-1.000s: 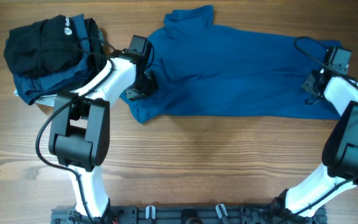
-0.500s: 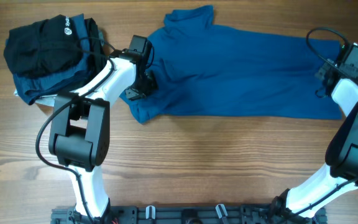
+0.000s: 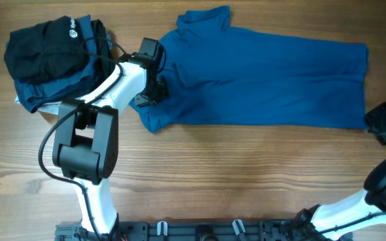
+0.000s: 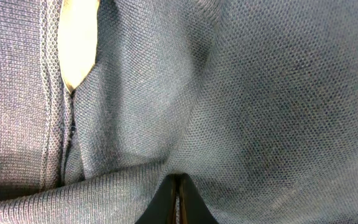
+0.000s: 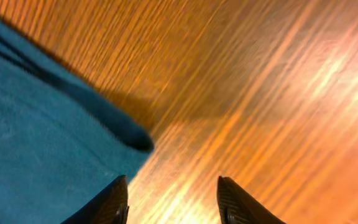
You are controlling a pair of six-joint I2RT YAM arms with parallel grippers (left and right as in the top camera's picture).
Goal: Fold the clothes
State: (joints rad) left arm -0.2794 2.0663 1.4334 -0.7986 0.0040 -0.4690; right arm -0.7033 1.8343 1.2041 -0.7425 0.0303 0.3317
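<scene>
The clothes (image 3: pixel 260 73), a medium-blue polo shirt, lie spread across the far half of the table with a sleeve at the top left. My left gripper (image 3: pixel 147 94) sits at the shirt's left side, and in the left wrist view it (image 4: pixel 178 194) is shut on a pinched ridge of the shirt's knit fabric (image 4: pixel 247 93). My right gripper (image 3: pixel 382 124) is past the shirt's right hem, over bare wood. In the right wrist view it (image 5: pixel 174 202) stands open with nothing between its fingers, and the shirt's corner (image 5: pixel 42 143) lies just to its left.
A black garment with a small white logo (image 3: pixel 45 43) lies bunched at the far left on top of a dark teal folded piece (image 3: pixel 55 90). The wooden table (image 3: pixel 213 174) shows bare along its near half. The arms' bases stand at the near edge.
My right gripper has opened, let go of the shirt's right end and drawn away to the right and nearer. That end now lies flat and stretched out. The left arm has not moved.
</scene>
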